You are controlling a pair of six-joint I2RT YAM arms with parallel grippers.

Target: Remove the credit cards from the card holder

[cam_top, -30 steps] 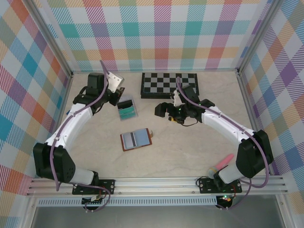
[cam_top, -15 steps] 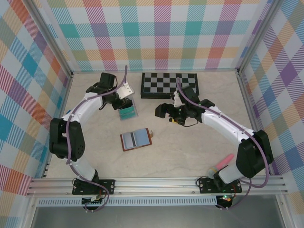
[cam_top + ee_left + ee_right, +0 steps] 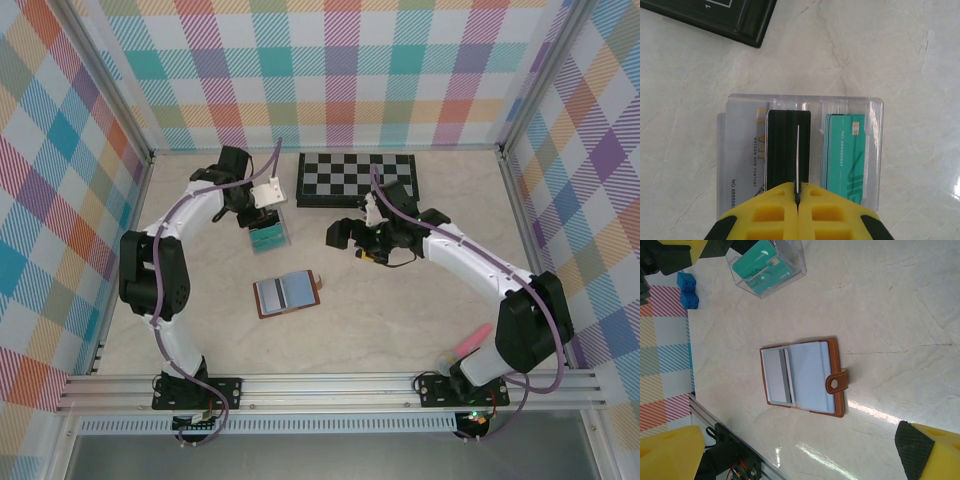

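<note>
Glossy marbled surface point(image 3: 890, 305)
The card holder point(image 3: 802, 377) is showing brown leather and smooth lining; the clear plastic tray point(image 3: 875, 160) is glinting.

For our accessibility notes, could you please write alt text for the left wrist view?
The left gripper, its yellow jaws shut on a thin card seen edge-on, hangs over a clear tray holding a silver card, a dark card and a teal stack. A chessboard corner lies at top left.

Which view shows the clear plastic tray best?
The left wrist view: it looks down into the clear plastic tray, so its compartments, the teal cards and the thin pale card edge-on in the left fingers are plain. The top external view shows it small; the right wrist view, slanted at the upper edge.
</note>
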